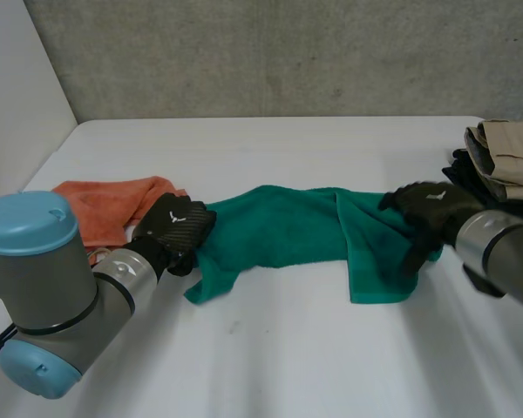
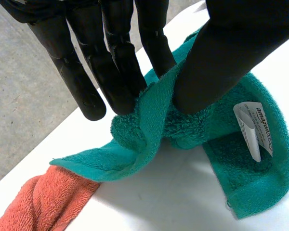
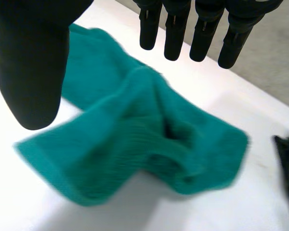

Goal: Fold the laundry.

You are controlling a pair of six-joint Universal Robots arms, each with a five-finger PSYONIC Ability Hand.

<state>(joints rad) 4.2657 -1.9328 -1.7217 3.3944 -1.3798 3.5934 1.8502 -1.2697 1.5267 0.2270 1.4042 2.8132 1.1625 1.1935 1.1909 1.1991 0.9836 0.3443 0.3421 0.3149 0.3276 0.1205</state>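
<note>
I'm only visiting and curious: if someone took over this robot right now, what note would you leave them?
Left hand: pinching one end of the green towel between thumb and fingers.
Right hand: open over the towel's other end, gripping nothing.
The green towel lies rumpled across the white table, not yet folded.
The orange towel lies crumpled beside the left hand; beige and dark clothes sit piled past the right hand.
Folding both towels remains.
</note>
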